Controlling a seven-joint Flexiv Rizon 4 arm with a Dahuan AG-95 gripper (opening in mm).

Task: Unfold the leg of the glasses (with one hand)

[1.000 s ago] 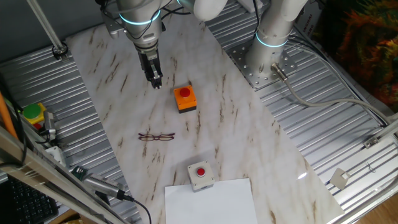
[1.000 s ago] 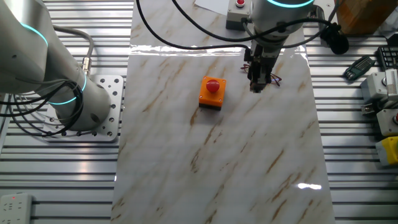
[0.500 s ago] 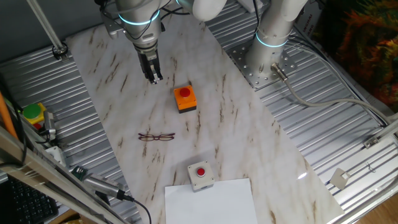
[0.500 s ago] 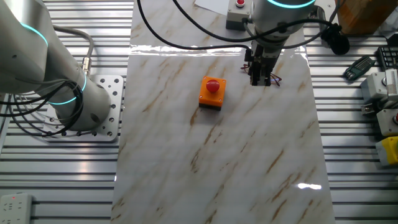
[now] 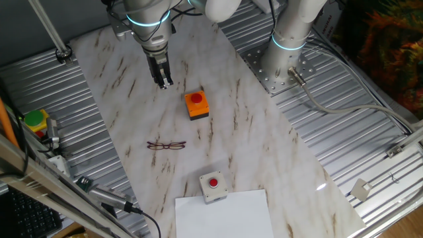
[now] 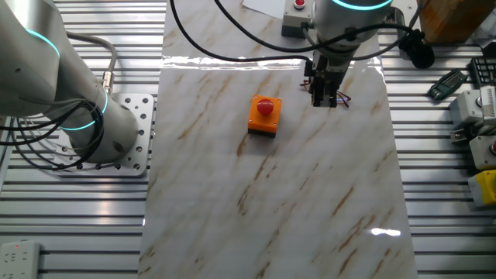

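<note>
The glasses (image 5: 166, 145) are a thin dark wire pair lying flat on the marble sheet, left of centre. In the other fixed view only a small part of the glasses (image 6: 344, 99) shows beside the gripper; the remainder is hidden behind it. My gripper (image 5: 163, 83) points down above the sheet, roughly over the glasses and left of the orange button box (image 5: 196, 104). Its fingers stand a small gap apart and hold nothing. It also shows in the other fixed view (image 6: 324, 101).
The orange box with a red button (image 6: 264, 115) sits mid-sheet. A grey box with a red button (image 5: 213, 185) stands at the front by a white paper (image 5: 225, 215). My own base (image 5: 284, 59) is at the right; tools and cables (image 5: 39, 125) line the left edge.
Over the last second my gripper stayed where it was, and its fingers parted slightly. The glasses and boxes have not moved.
</note>
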